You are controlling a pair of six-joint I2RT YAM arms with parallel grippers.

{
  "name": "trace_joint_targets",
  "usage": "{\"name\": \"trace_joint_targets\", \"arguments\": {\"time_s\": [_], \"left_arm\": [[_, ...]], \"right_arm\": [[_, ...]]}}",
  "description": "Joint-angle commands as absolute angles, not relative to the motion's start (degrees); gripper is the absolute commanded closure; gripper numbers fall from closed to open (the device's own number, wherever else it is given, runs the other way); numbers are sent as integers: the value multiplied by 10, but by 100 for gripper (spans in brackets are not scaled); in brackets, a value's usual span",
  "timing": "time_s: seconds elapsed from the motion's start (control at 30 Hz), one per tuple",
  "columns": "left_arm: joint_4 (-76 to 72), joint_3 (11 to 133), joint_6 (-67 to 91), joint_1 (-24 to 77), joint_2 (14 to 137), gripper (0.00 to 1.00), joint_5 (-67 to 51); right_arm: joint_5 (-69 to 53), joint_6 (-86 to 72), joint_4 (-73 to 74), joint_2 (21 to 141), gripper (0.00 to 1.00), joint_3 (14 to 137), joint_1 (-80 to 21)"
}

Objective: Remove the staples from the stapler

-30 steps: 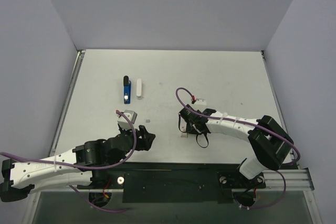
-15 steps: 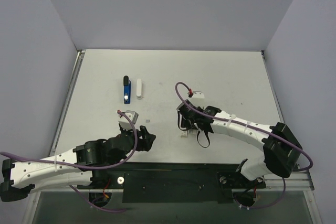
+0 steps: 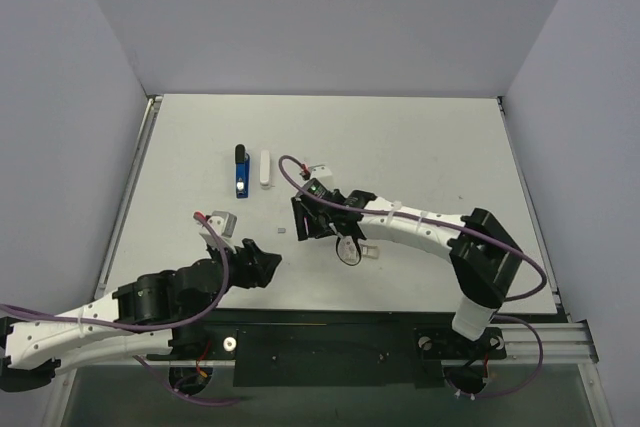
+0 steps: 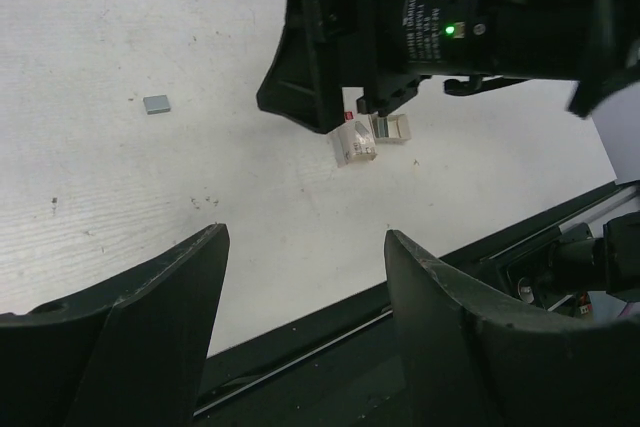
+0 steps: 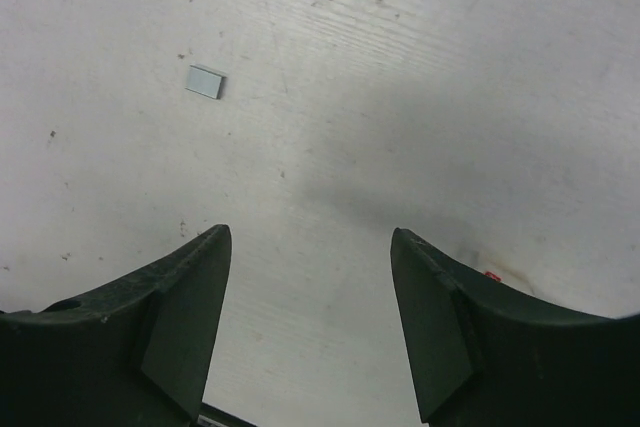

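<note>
Table point(image 3: 430, 147): pale grey, walled on three sides.
Stapler point(image 3: 240, 171): far left, lying flat, a white bar point(image 3: 265, 167) just beside it. Well apart from both arms.
Staple bit point(image 5: 205, 81): loose, between stapler and arms.
Left fingers point(image 4: 140, 327): wide, empty, above the table.
Right fingers point(image 5: 170, 317): wide, empty, near the bit.
Risk: the thin, flat bit may skid under a closing finger. My arms are close, so a shared reach could collide.
View difference: left wrist shows two pale blocks point(image 4: 365, 137) beside my right arm, and right wrist misses them. Only top shows the stapler.
</note>
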State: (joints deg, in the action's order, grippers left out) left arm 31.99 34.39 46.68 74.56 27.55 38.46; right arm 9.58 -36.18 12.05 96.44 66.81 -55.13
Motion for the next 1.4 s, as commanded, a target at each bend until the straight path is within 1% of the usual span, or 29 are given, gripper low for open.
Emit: {"name": "trace_joint_targets", "arguments": {"time_s": [0.0, 0.07, 0.2, 0.37, 0.5, 0.9, 1.37], "left_arm": [[354, 362, 486, 746, 250, 27, 404], [360, 359, 492, 746, 240, 26, 406], [363, 353, 495, 746, 229, 26, 406], [367, 353, 496, 746, 227, 27, 409], [367, 355, 495, 746, 226, 27, 409], [368, 354, 495, 746, 228, 26, 410], [361, 353, 494, 746, 234, 26, 407]], "right_arm": [[13, -247, 92, 1025, 37, 728, -552], [-23, -203, 97, 1054, 35, 757, -554], [-49, -133, 107, 1099, 33, 806, -552], [-99, -58, 118, 1142, 33, 859, -552], [-111, -25, 135, 1181, 34, 894, -552], [-125, -12, 133, 1243, 36, 940, -546], [-135, -10, 130, 1258, 37, 940, -548]]}}
